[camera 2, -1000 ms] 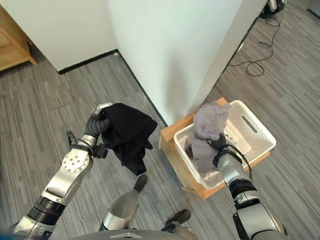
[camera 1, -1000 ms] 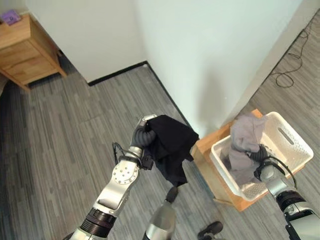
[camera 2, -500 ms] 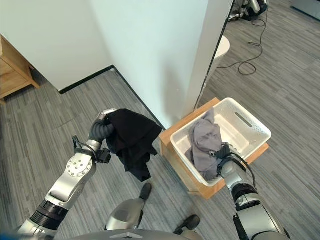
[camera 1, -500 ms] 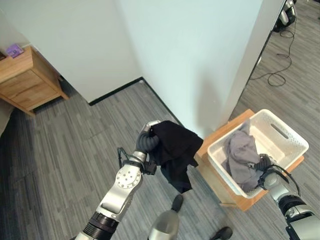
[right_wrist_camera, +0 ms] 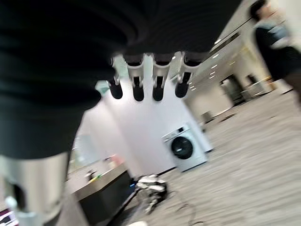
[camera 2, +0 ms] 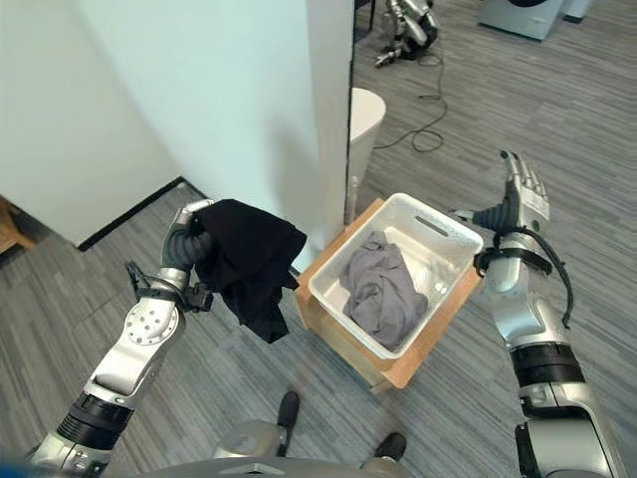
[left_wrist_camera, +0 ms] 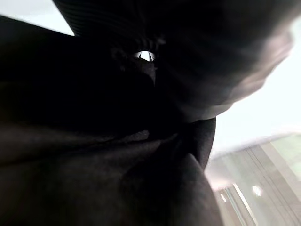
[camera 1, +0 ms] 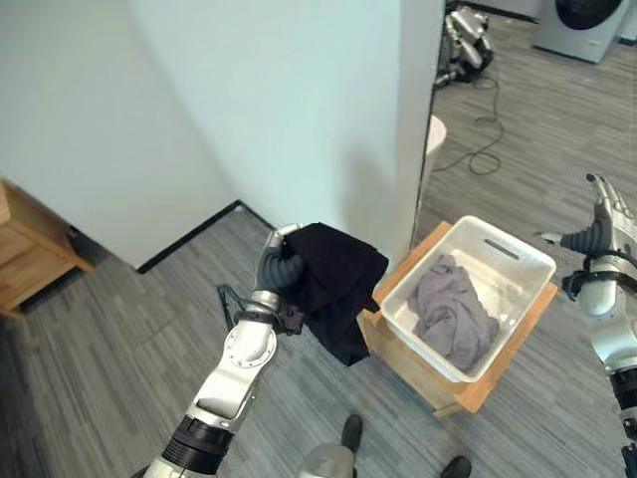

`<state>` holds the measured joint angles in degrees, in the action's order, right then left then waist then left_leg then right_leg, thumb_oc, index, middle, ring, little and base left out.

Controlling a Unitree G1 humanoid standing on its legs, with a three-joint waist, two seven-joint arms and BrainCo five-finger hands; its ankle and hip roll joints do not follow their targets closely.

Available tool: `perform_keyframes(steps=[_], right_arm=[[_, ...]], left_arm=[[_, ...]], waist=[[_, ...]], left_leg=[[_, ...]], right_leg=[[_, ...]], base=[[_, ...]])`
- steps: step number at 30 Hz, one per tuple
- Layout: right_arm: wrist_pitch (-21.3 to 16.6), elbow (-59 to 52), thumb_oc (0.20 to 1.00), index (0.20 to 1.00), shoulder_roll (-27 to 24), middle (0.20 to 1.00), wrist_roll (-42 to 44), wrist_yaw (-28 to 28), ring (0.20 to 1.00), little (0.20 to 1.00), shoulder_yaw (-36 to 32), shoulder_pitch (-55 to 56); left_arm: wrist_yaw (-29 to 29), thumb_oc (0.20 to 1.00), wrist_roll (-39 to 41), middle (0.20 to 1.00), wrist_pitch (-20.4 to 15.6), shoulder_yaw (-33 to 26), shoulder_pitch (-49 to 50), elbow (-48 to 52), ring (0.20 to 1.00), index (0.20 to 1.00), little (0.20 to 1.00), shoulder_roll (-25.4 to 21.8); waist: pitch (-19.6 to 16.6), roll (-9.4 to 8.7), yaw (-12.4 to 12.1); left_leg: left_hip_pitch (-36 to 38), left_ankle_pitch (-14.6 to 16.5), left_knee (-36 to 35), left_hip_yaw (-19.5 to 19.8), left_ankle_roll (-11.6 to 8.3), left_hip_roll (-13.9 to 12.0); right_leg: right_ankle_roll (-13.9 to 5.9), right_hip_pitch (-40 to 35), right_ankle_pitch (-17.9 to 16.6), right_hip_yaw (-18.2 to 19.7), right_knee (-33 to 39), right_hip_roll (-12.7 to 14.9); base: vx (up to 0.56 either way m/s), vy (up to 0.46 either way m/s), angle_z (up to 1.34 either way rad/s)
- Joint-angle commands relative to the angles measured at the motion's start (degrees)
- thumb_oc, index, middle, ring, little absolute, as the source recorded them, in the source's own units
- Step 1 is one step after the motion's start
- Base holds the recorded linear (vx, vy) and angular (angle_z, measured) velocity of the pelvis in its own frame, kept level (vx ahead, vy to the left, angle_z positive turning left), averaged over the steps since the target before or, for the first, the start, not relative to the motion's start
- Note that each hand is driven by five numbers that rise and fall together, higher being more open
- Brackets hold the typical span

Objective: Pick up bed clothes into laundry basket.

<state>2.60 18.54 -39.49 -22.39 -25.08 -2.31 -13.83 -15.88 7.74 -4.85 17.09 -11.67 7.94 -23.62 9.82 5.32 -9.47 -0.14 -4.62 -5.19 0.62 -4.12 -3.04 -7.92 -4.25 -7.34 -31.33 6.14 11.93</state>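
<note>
A black garment (camera 1: 336,287) hangs in the air from my left hand (camera 1: 275,267), whose fingers are curled into the cloth; the same dark cloth (left_wrist_camera: 117,155) covers the left wrist view. It hangs just left of a white laundry basket (camera 2: 439,225) (camera 1: 530,254). A crumpled grey garment (camera 2: 378,290) lies inside the basket. My right hand (camera 2: 518,196) is raised to the right of the basket and well above it, fingers (right_wrist_camera: 146,86) straight and holding nothing.
The basket rests on a low wooden stand (camera 1: 474,390) at the corner of a white wall (camera 1: 328,110). A wooden cabinet (camera 1: 30,249) stands at far left. Behind the wall are a white round object (camera 2: 367,110), a floor cable and a washing machine (right_wrist_camera: 184,146).
My right hand let go of the grey garment, which dropped into the basket, then rose up and out to the right, open. The camera has shifted. The left hand keeps the black garment.
</note>
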Motion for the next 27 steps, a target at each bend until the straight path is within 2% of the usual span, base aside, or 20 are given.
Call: perform_keyframes(steps=[1, 4, 7, 11, 12, 15, 19, 21, 27], right_arm=[[-1.98, -0.96, 1.0, 1.0, -3.53, 1.0, -0.06, -2.84, 1.0, 1.0, 1.15, -0.6], [-2.01, 0.95, 1.0, 1.0, -4.29, 1.0, 0.34, -3.43, 1.0, 1.0, 2.32, -2.4], [-1.75, 3.81, 1.0, 1.0, -6.71, 1.0, 1.56, -3.81, 1.0, 1.0, 5.69, -8.21], [-1.57, 4.41, 1.0, 1.0, -8.74, 1.0, 2.13, -3.95, 1.0, 1.0, 7.85, -13.45], [-1.57, 3.86, 1.0, 1.0, -9.22, 1.0, 2.6, -4.27, 1.0, 1.0, 8.56, -15.58], [-1.51, 2.09, 1.0, 1.0, -10.17, 1.0, 2.96, -4.7, 1.0, 1.0, 9.07, -18.34], [-1.32, 1.91, 1.0, 1.0, -10.29, 1.0, 3.09, -4.74, 1.0, 1.0, 9.56, -19.77], [-1.27, 1.1, 1.0, 1.0, -9.87, 1.0, 3.44, -4.81, 1.0, 1.0, 9.7, -20.78], [-1.77, -1.64, 1.0, 1.0, -7.96, 1.0, 4.69, -3.96, 1.0, 1.0, 9.86, -21.54]], left_arm=[[-1.77, 0.2, -2.93, 0.2, -5.38, 3.4, -9.89, 3.05, 0.2, 0.2, 0.2, 0.82], [-2.33, 0.2, -3.75, 0.2, -5.22, 5.1, -13.24, 2.83, 0.2, 0.2, 0.2, 0.81], [-3.63, 0.2, -3.57, 0.2, -4.46, 9.05, -22.71, -0.12, 0.2, 0.2, 0.2, 2.63], [-5.15, 0.2, -4.78, 0.2, -3.69, 10.65, -30.01, -4.38, 0.2, 0.2, 0.2, 5.36], [-6.31, 0.2, -6.0, 0.2, -2.86, 11.35, -33.9, -7.69, 0.2, 0.2, 0.2, 7.37], [-7.56, 0.2, -8.05, 0.2, -1.72, 12.04, -39.1, -11.56, 0.2, 0.2, 0.2, 9.05], [-8.13, 0.2, -9.08, 0.2, -1.27, 12.37, -41.49, -13.82, 0.2, 0.2, 0.2, 9.8], [-8.8, 0.2, -10.68, 0.2, -0.01, 12.71, -43.43, -17.34, 0.2, 0.2, 0.2, 10.14], [-9.89, 0.2, -14.66, 0.2, 2.89, 13.25, -45.42, -26.43, 0.2, 0.2, 0.2, 7.71]], waist=[[-2.59, -1.75, 1.15], [-2.89, -1.51, 1.89], [-3.14, -1.14, 3.86], [-2.65, -0.45, 5.69], [-2.33, -0.16, 6.95], [-1.88, 0.12, 8.98], [-1.7, 0.18, 9.53], [-1.61, 0.06, 10.55], [-1.17, -0.82, 11.72]], left_leg=[[-0.62, 3.83, 0.19, -0.64, -4.24, -3.67], [-0.14, 4.11, 0.19, -1.37, -4.11, -3.76], [0.63, 4.38, 0.19, -2.48, -4.11, -4.05], [1.36, 4.86, 0.19, -3.45, -4.06, -4.15], [1.88, 5.1, 0.19, -4.02, -3.98, -4.21], [2.47, 5.46, 0.19, -5.26, -3.89, -4.41], [2.69, 5.71, 0.19, -5.97, -3.77, -4.55], [2.93, 5.97, 0.19, -6.68, -3.55, -4.61], [3.17, 6.45, 0.19, -8.48, -2.48, -4.54]], right_leg=[[-4.04, -6.93, 8.29, 0.32, -1.14, 4.23], [-4.12, -6.59, 8.12, 1.14, -1.14, 4.4], [-4.1, -5.92, 7.79, 2.69, -1.14, 4.37], [-4.04, -5.53, 7.65, 3.93, -1.14, 4.26], [-4.08, -5.38, 7.6, 4.62, -1.14, 4.14], [-4.22, -4.86, 7.41, 5.92, -1.14, 4.14], [-4.3, -4.38, 7.33, 6.78, -1.14, 4.08], [-4.41, -3.63, 7.11, 7.95, -1.14, 3.92], [-4.53, -0.96, 6.43, 11.56, -1.14, 3.21]], base=[[0.01, 0.003, -0.15], [0.01, 0.009, -0.3], [0.01, 0.013, -0.25], [0.02, 0.023, -0.17], [0.02, 0.021, -0.3], [0.02, 0.023, -0.18], [0.01, 0.01, -0.18], [0.02, 0.01, -0.24], [0.01, 0.003, -0.26]])
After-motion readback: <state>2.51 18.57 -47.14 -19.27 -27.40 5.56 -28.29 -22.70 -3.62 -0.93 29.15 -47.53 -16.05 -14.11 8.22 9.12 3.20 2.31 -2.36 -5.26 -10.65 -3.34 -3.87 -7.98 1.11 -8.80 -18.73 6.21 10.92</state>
